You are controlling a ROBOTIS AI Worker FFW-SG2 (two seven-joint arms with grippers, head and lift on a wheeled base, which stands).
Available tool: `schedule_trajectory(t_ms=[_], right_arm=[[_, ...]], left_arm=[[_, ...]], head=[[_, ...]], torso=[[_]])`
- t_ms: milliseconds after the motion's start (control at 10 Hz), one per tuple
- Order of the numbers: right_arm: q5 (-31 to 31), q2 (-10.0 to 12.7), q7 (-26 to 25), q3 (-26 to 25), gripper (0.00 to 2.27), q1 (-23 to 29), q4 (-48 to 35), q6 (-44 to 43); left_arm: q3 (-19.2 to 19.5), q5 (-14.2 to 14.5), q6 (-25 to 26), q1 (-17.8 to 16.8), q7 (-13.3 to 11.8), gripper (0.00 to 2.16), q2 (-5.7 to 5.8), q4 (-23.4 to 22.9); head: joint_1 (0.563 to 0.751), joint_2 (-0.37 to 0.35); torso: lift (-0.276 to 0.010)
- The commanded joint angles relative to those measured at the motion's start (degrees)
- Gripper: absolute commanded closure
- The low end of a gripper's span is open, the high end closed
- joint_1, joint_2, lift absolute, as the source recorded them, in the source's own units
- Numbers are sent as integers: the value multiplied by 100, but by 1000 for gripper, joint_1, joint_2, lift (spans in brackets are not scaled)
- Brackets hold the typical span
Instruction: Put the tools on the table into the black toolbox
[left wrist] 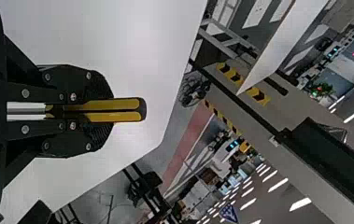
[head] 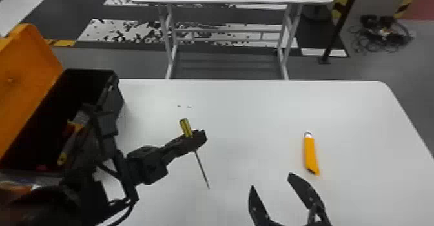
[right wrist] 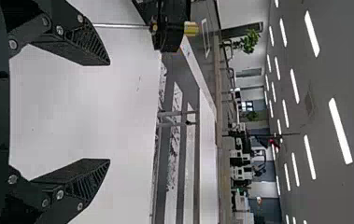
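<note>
Item 1: left gripper (head: 198,138), over the left half of the worktop (head: 242,106); its 2 fingers are pinching the screwdriver (head: 186,127) by its handle. The handle's butt faces the worktop's far edge and the shaft slants towards the near edge.

Finding: metal and handle jut out on opposite sides of the pinch. A knock at either end could turn the screwdriver in the fingers, and the thin shaft could catch the rim of the black toolbox (head: 93,69) or strike the raised orange lid (head: 29,77) if carried across at this slant. Aligning it with the opening beforehand is advised.

Item 2: the toolbox stands by the worktop's left edge, open, with at least 1 tool (head: 62,158) inside. The left arm (head: 147,164) passes over its near right part; a low elbow or wrist could drag the box during the swing back.

Item 3: right gripper (head: 271,179), fingers spread with nothing between them. The orange cutter (head: 311,154) lies flat beyond it, nearer the worktop's right edge. Finding: closing from the present line would not touch the cutter, as the fingers are still well above the worktop and short of it. Centring on the body first is advised.
</note>
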Motion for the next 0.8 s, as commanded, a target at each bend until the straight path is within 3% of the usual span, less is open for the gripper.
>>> schedule_trajectory(t_ms=[0, 200, 500, 700], right_arm=[[-244, 34, 0, -242, 76, 87, 180, -379], [-402, 52, 0, -418, 80, 122, 373, -608], [-516, 131, 9, -559, 83, 131, 523, -696], [-543, 166, 9, -594, 83, 96, 549, -696]], left_arm=[[498, 24, 1, 19, 1, 2138, 23, -152], [1157, 199, 18, -43, 18, 2138, 146, -223], [2009, 445, 229, -289, 80, 2138, 199, -188], [2590, 472, 229, -517, 220, 2138, 313, 32]], head=[[695, 39], [695, 84], [695, 174], [695, 235]], torso=[[-75], [-75], [-75], [-75]])
